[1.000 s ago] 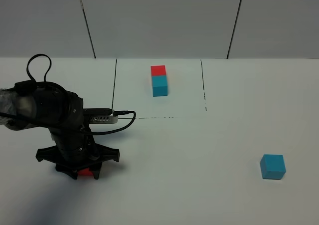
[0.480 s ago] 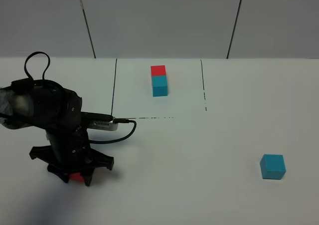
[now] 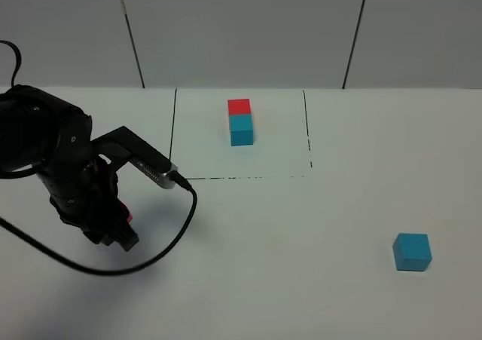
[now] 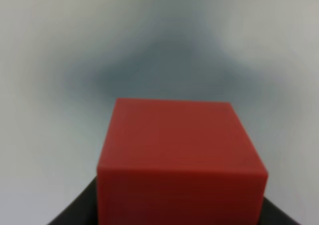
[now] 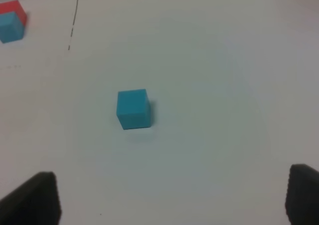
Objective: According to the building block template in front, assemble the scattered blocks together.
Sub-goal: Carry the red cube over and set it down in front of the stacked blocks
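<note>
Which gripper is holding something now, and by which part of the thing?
The left gripper holds the red cube by two opposite sides; the right gripper holds nothing.

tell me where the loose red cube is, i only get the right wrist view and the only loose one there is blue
Observer: The small red matte cube is clamped in the jaws of the left gripper. It fills the lower middle of the left wrist view.
Operator: ok where is that arm relative to my blue cube
Observer: In the high view it is at the left side of the white table. The cyan-blue matte cube lies alone at the right front, and the black-framed red-and-cyan template pair sits farther back between them.
</note>
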You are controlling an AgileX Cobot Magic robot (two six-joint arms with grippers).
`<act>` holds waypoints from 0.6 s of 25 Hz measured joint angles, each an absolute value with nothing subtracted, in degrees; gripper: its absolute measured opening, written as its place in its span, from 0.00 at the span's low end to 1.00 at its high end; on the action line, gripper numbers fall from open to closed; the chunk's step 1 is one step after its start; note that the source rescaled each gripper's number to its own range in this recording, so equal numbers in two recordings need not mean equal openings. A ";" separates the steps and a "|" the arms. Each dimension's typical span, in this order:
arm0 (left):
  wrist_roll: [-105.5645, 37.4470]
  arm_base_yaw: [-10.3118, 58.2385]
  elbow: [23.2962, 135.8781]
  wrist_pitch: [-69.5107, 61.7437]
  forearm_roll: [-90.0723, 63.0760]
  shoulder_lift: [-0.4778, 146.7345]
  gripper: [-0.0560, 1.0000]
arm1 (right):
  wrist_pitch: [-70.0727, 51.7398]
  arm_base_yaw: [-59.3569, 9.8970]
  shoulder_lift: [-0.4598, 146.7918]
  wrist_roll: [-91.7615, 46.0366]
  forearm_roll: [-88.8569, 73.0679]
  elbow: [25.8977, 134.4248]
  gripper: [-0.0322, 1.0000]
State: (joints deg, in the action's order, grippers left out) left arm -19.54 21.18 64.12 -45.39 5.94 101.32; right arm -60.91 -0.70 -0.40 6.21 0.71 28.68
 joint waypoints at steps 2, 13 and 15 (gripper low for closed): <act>-28.42 21.18 64.12 -45.21 4.29 101.32 0.06 | -60.91 -0.70 -0.40 6.21 0.71 28.68 0.81; -47.41 21.18 64.45 -41.04 0.67 101.51 0.06 | -60.91 -0.70 -0.40 6.21 0.71 28.68 0.81; -47.82 21.18 66.04 -41.28 0.48 102.22 0.05 | -60.91 -0.70 -0.40 6.21 0.71 28.68 0.81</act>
State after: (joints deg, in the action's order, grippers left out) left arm -47.82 21.18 66.04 -41.28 0.48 102.22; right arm -60.91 -0.70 -0.40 6.21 0.71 28.68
